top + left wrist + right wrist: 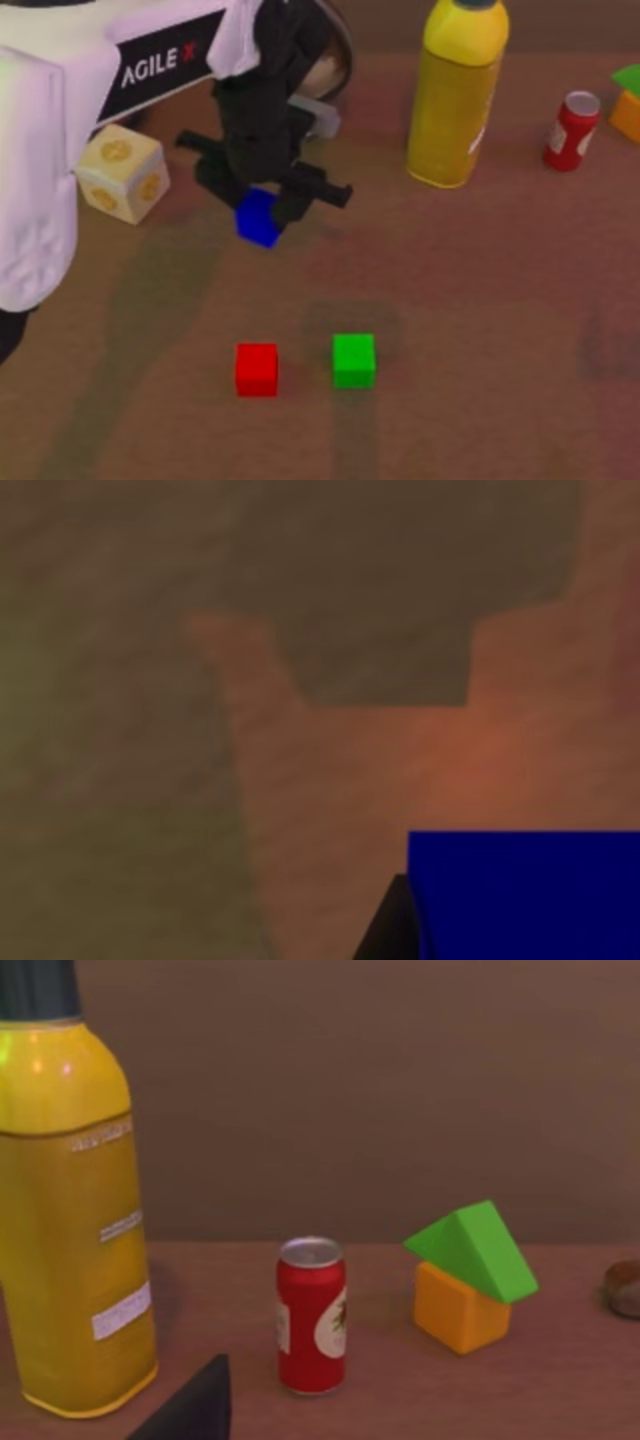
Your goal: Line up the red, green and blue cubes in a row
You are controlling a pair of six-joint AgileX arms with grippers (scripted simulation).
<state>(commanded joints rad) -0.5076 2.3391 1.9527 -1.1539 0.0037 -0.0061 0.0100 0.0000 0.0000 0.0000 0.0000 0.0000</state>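
Left pincer [262, 205] grips the blue cube [258, 218], apparently above the desk [480, 330].
Red cube [256, 368] and green cube [354, 360] sit side by side at lower centre.

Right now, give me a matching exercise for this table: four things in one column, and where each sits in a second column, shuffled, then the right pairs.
Things:
1. blue cube
2. red cube
3. green cube
4. red can

Places:
A. near edge of the table, right of its same-sized neighbour
B. far right of the table, right of the yellow bottle
C. between the fingers of the left end effector
D. near edge of the table, left of its same-sized neighbour

Pairs: 1-C, 2-D, 3-A, 4-B
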